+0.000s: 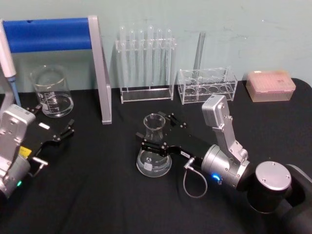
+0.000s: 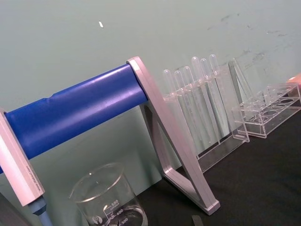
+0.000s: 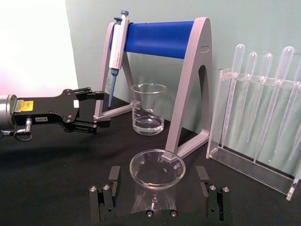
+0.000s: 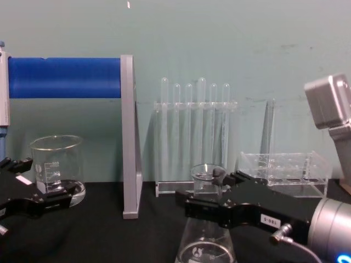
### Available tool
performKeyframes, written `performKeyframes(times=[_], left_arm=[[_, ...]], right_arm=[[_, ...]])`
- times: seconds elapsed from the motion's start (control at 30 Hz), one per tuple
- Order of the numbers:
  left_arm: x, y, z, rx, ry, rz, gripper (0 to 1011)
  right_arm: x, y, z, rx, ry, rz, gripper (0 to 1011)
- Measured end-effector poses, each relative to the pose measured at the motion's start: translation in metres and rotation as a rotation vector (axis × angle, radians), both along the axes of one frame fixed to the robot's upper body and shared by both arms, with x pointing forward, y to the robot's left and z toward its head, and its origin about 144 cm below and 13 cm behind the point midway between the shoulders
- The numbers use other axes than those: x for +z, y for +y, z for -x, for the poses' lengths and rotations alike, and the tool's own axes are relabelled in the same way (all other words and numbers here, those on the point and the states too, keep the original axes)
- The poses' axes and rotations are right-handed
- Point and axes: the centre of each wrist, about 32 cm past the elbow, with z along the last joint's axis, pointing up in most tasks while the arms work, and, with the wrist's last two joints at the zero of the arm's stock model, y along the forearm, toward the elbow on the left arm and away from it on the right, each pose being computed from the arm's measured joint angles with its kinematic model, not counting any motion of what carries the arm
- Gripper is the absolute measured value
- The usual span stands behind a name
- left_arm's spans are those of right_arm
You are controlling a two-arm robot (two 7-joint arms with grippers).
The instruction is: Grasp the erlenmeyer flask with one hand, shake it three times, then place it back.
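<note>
Erlenmeyer flask (image 1: pixel 154 157), clear conical glass with a narrow neck and flared rim, stands upright on the black table (image 1: pixel 97 195), mid-scene. The black right gripper (image 1: pixel 158 132) straddles its neck, jaws apart, not yet gripping. If they close off-centre, one finger could push the flask over, and a weak hold on smooth tapered glass could slip during shaking. The black left gripper (image 1: pixel 51 124) rests, jaws apart, near the cylindrical glass beaker (image 1: pixel 51 92).

The flask (image 1: pixel 153 163) is set mid-worktop (image 1: pixel 97 195), between the fingers of the right tool (image 1: pixel 156 130). Behind it the tube rack (image 1: pixel 145 58) is stood, and the beaker (image 1: pixel 51 92) and stand (image 1: pixel 100 73) are placed to the left.
</note>
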Motion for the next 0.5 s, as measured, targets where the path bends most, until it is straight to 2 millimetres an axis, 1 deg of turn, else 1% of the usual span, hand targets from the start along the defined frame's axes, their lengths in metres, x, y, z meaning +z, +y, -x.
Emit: performKeyframes(times=[0.5], left_arm=[[0.0000, 0.0000, 0.0000, 0.000, 0.000, 0.000, 1001]], right_arm=[[-0.0004, 0.0006, 0.0008, -0.003, 0.002, 0.005, 1003]])
